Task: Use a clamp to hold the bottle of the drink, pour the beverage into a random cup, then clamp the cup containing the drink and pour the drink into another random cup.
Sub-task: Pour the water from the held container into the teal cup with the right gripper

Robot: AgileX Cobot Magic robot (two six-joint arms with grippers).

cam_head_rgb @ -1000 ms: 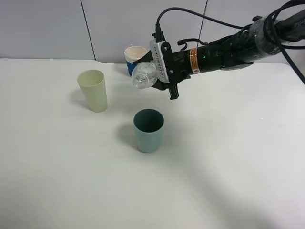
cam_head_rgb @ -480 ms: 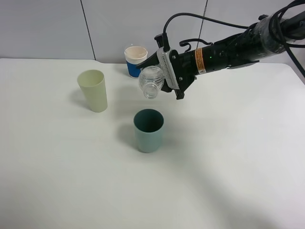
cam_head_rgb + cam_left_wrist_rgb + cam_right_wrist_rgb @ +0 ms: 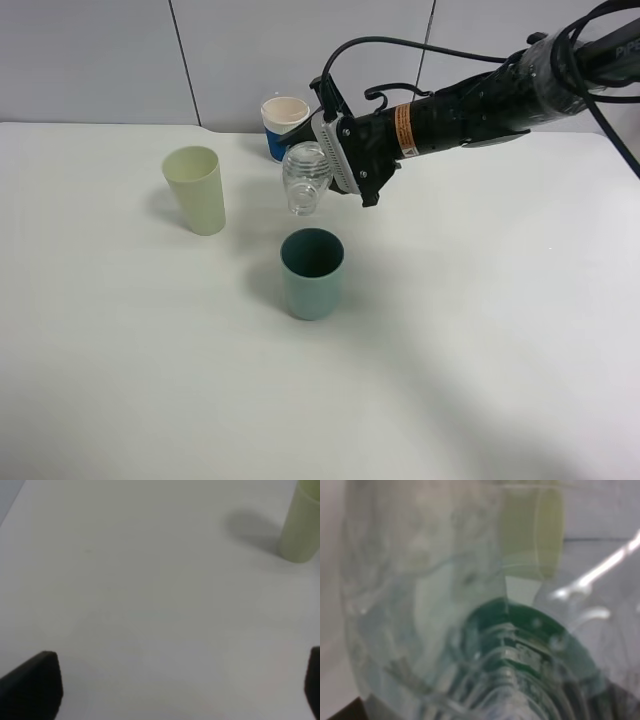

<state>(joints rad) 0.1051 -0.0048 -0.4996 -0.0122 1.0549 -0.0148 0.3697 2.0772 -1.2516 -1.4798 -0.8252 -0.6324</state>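
My right gripper (image 3: 335, 165) is shut on a clear plastic bottle (image 3: 303, 177), which hangs tilted with its neck pointing down above the teal cup (image 3: 312, 272). The bottle fills the right wrist view (image 3: 445, 605), and the teal cup shows through it (image 3: 520, 625). A pale green cup (image 3: 196, 190) stands upright to the left and also shows in the left wrist view (image 3: 300, 527). A blue and white cup (image 3: 283, 125) stands at the back, behind the bottle. My left gripper (image 3: 180, 685) is open over bare table, out of the exterior high view.
The white table (image 3: 480, 340) runs up to a grey wall at the back. My right arm with its black cables (image 3: 480, 100) reaches in from the upper right.
My right gripper has turned the bottle a little further neck-down and shifted it slightly toward the space above the teal cup. The cups have not moved.
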